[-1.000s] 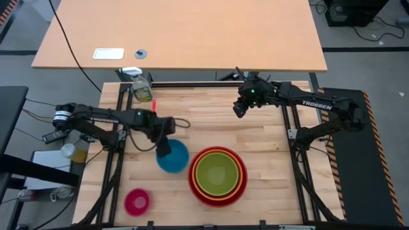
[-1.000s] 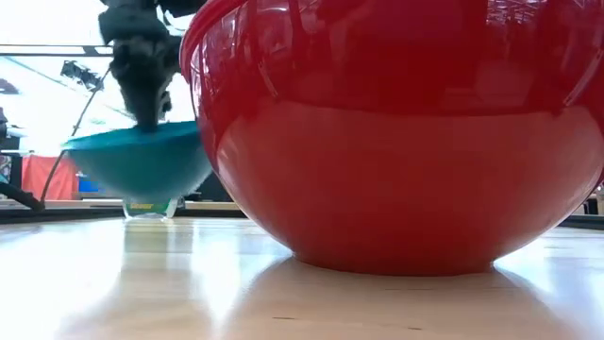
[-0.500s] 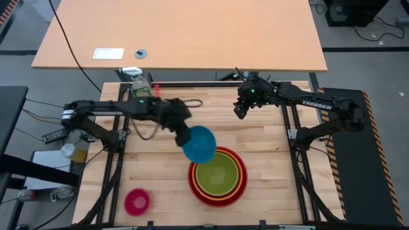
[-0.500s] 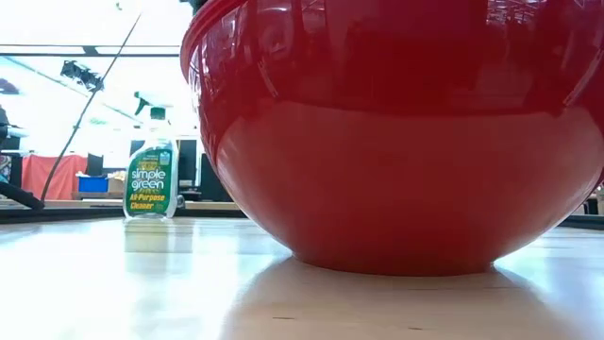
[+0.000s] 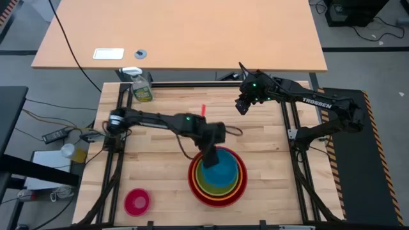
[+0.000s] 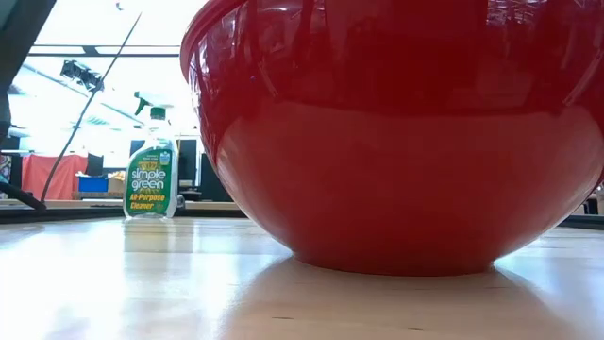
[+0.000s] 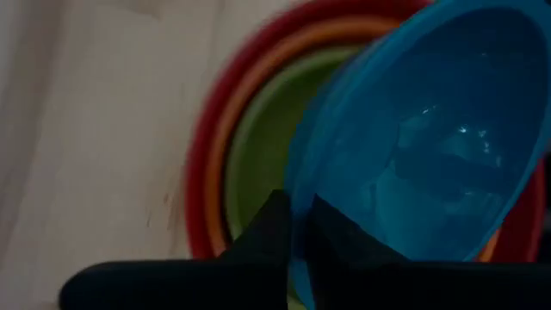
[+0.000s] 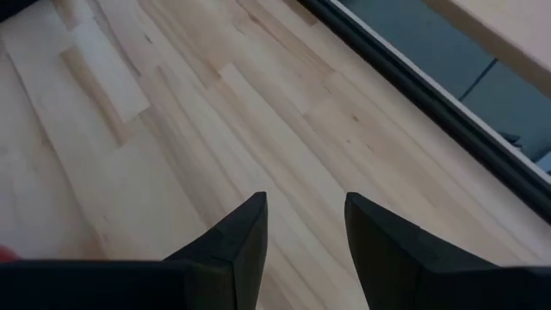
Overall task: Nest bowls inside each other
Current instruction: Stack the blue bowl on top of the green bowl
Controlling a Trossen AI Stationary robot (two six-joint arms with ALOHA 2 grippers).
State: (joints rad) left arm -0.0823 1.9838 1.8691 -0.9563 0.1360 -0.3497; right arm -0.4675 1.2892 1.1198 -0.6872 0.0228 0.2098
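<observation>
The blue bowl (image 5: 222,170) hangs tilted over the nested stack, where a yellow-green bowl (image 5: 203,181) sits in an orange bowl (image 5: 239,185) inside the big red bowl (image 5: 217,200). My left gripper (image 5: 209,157) is shut on the blue bowl's rim, at the stack's left side. A small pink bowl (image 5: 137,201) sits on the table at the near left. Over the far right of the table, my right gripper (image 5: 242,107) stands open with nothing between its fingers (image 8: 250,232). My left gripper pinches the blue bowl's rim (image 7: 300,226) on its left side, one finger (image 7: 340,232) inside the bowl and one (image 7: 265,228) outside. The fingers slant down from the table's left. The bowl tilts over the yellow-green bowl (image 7: 258,155); whether it touches it I cannot tell.
A green spray bottle (image 5: 142,89) stands at the table's far left corner and also shows in the low view as the spray bottle (image 6: 151,179), left of the red bowl (image 6: 406,132). Bare wood (image 8: 129,155) lies under my right gripper.
My left gripper has lifted the blue bowl off the table beside the stack's left side and carried it toward the table's right edge, over the nested bowls. The bowl has tipped on the way. My right arm has kept still.
</observation>
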